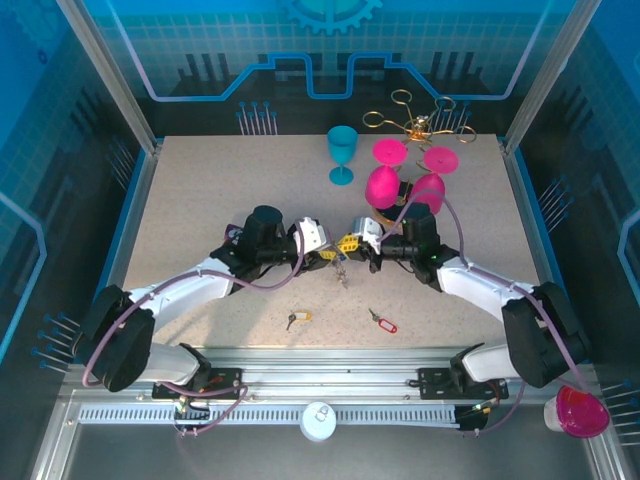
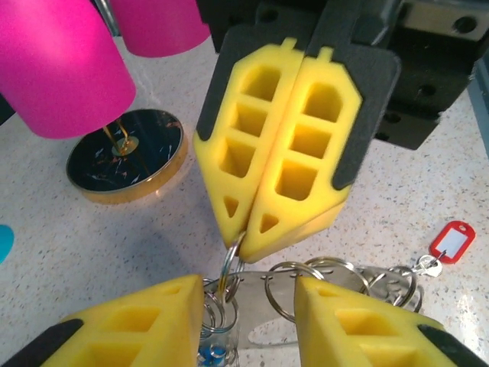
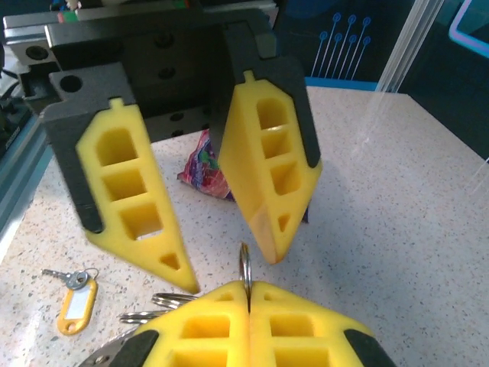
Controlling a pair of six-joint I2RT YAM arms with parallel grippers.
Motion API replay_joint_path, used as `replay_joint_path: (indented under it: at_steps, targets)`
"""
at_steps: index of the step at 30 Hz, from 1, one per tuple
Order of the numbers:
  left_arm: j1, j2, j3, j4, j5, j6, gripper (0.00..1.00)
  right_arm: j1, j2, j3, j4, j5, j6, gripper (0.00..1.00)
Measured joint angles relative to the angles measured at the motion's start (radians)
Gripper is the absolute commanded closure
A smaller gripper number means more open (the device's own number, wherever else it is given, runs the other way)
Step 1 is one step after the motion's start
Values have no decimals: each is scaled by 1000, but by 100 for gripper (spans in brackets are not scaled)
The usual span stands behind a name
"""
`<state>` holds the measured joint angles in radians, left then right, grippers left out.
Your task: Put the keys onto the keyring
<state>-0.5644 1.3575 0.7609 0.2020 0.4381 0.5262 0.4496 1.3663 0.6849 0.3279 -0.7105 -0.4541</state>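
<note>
Both grippers meet at mid-table. My right gripper is shut on a thin silver split ring of the keyring, gripping it edge-on. Further silver rings and a flat metal tag hang from it, along with a blue-headed key. My left gripper is open, its yellow fingers either side of that bunch without clamping it. A yellow-tagged key and a red-tagged key lie on the table nearer the arm bases.
Pink goblets hang upside down close behind the right gripper, and a teal goblet stands beyond. A gold wire rack sits at the back edge. A dark gold-rimmed disc and a colourful pouch lie near the grippers.
</note>
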Motion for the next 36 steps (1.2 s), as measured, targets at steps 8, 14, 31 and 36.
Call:
replay_joint_path:
  at_steps: [8, 14, 31, 36]
  targets:
    - [20, -14, 22, -95, -11, 5, 73, 53, -8, 84, -233, 87, -142, 100]
    - [23, -14, 53, -152, 17, 8, 74, 73, -11, 113, -289, 120, -180, 100]
    - [26, 15, 109, -250, 87, 61, 100, 88, -4, 145, -328, 149, -174, 96]
    - [26, 1, 63, -140, 83, 43, 100, 43, -22, 91, -195, 79, -53, 64]
